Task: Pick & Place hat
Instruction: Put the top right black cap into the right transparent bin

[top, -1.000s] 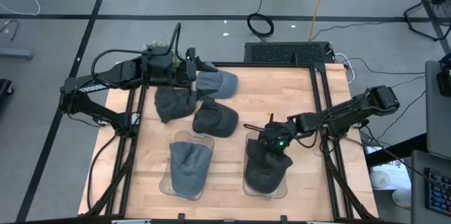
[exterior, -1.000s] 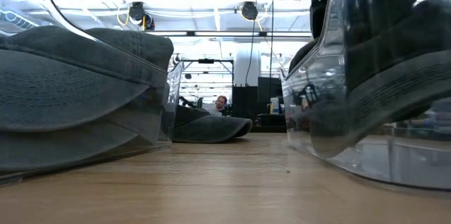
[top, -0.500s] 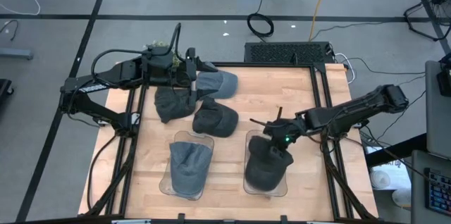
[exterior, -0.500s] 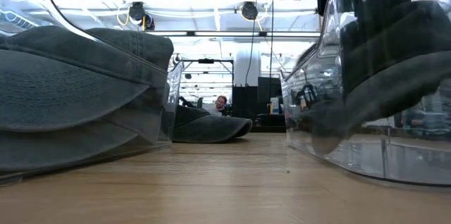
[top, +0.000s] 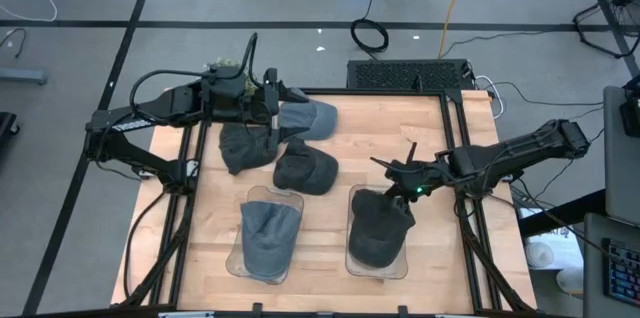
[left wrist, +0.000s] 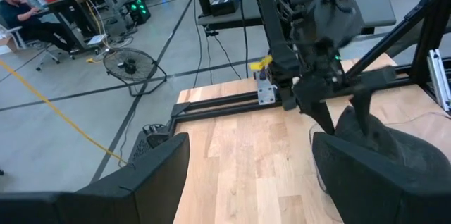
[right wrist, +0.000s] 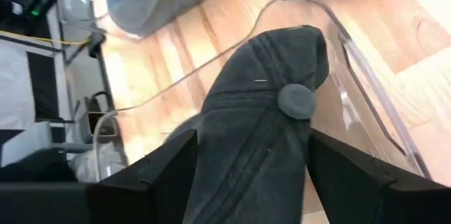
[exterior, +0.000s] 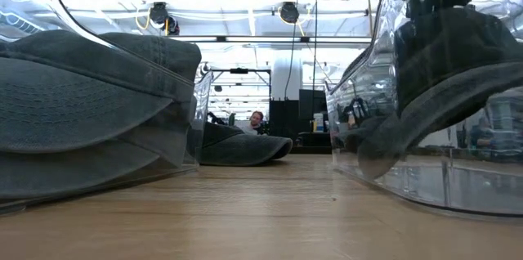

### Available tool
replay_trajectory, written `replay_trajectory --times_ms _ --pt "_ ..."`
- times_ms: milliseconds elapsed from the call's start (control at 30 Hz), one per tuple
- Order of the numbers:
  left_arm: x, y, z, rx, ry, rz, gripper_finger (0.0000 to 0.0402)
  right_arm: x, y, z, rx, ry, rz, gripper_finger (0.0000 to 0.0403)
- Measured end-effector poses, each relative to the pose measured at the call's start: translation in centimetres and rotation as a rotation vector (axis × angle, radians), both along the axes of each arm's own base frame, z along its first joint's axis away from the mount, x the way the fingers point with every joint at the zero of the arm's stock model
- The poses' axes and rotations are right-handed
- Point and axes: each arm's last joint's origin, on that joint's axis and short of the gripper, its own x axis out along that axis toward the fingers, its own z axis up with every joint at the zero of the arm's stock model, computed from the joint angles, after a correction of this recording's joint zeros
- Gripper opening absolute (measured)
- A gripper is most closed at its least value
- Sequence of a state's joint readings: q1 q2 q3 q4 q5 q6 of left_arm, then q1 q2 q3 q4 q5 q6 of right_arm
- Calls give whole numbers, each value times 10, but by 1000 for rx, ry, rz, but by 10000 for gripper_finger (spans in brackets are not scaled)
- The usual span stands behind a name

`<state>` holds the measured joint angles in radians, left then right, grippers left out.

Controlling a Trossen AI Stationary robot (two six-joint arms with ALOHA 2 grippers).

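Note:
A dark grey hat (top: 378,233) lies in the right clear tray (top: 400,268), crown up; its top button (right wrist: 296,101) shows in the right wrist view. My right gripper (top: 402,170) is open just past the hat's far end, its fingers (right wrist: 144,182) apart on either side of the crown. A grey-blue hat (top: 268,236) fills the left tray (top: 236,258). My left gripper (top: 274,108) is open over the three loose hats at the far side: light blue-grey (top: 312,118), dark grey (top: 242,148) and dark (top: 306,168).
Black frame rails (top: 455,148) run along the table's left and right sides. Bare wood (top: 330,218) lies between the two trays and to the far right. In the low view a person (exterior: 257,118) sits far behind the table, beyond the dark hat (exterior: 243,147).
My right gripper has drawn back off the dark hat toward the table's far right and risen a little. The hat has stayed in the right tray and has sunk lower in it.

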<state>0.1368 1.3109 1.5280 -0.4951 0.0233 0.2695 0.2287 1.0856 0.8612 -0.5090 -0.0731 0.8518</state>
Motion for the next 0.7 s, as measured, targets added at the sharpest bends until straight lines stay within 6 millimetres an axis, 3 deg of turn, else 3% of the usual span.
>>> replay_trajectory --times_ms 400,700 --pt "0 0 0 -1 0 1 306 -29 -11 21 -74 -77 -59 247" --pt "0 0 0 6 -2 -1 306 -26 0 70 -188 -726 78 247"
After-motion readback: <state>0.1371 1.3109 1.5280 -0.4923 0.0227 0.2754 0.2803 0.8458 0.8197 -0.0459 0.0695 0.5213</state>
